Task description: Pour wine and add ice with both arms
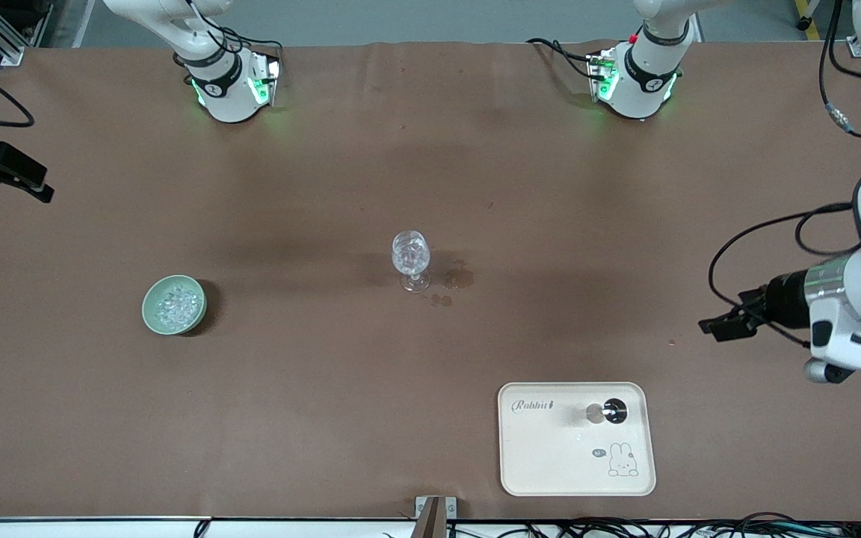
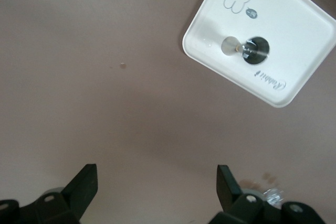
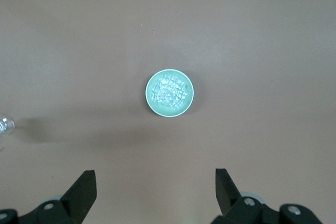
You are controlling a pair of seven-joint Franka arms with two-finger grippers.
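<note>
Standing mid-table, the wine glass (image 1: 410,259) looks clear, whether with ice inside I cannot tell; small stains mark the cloth beside it. Toward the right arm's end sits the green bowl (image 1: 174,304) of ice; nearer the camera, a tray (image 1: 550,463) holds a small dark stopper-like thing (image 1: 614,410). No bottle shows. Left gripper (image 2: 157,184) and right gripper (image 3: 156,184) hover, fingers apart, so stage stays unclear

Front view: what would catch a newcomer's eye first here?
A wine glass stands mid-table beside dark stains. A green bowl of ice sits toward the right arm's end; a white tray, nearer the camera, carries a small dark object. Both grippers, left and right, hang open.
</note>
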